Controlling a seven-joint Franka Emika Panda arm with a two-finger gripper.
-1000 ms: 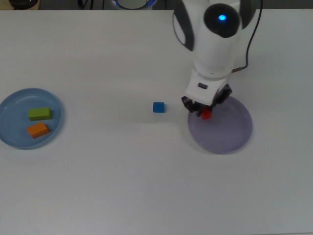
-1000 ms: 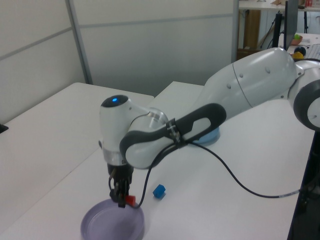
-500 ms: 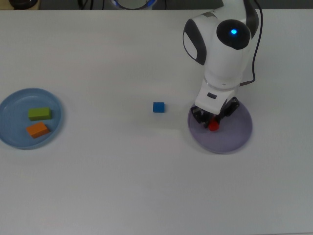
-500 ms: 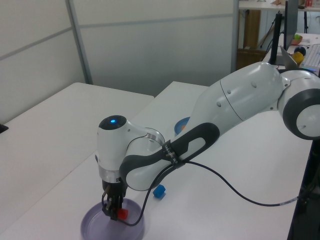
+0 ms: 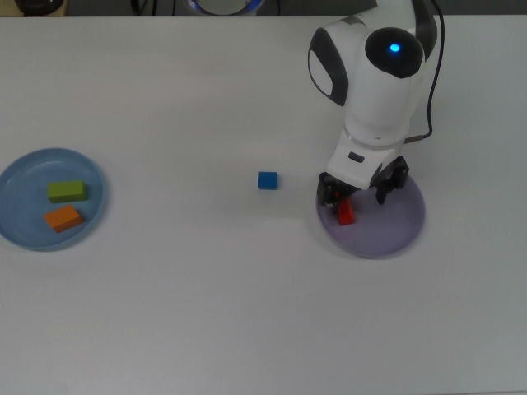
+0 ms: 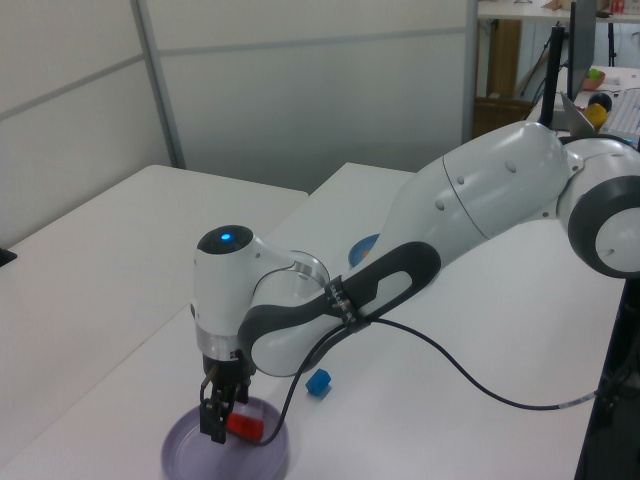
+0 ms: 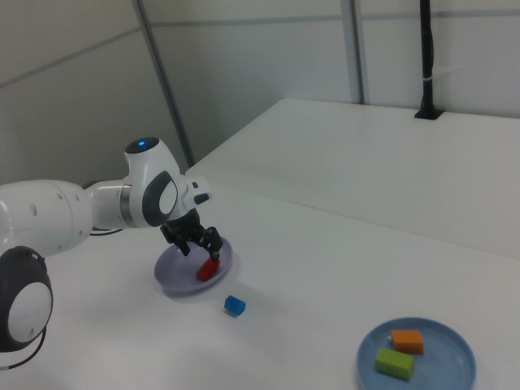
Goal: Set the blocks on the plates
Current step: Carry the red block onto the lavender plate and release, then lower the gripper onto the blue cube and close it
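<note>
The red block [image 5: 346,214] lies on the lilac plate [image 5: 391,226] near the plate's edge at the top view's left, also seen as red block [image 6: 243,426] and red block [image 7: 208,269]. My gripper [image 5: 360,189] hangs just above it, open, the top view's left finger nearest it and not touching it; it shows too as gripper [image 6: 222,418] and gripper [image 7: 199,242]. The blue cube [image 5: 267,180] sits on the bare table beside the lilac plate. The green block [image 5: 66,191] and orange block [image 5: 63,218] rest on the light blue plate [image 5: 16,169].
The white arm [image 6: 480,200] arches over the table from the left view's right, with a black cable [image 6: 470,370] trailing beside it. A black post [image 7: 426,57] stands at the back of the far table in the right view.
The gripper lowered the red block onto the lilac plate, then opened and let it go. The block now lies flat on the plate, and the gripper has come down slightly.
</note>
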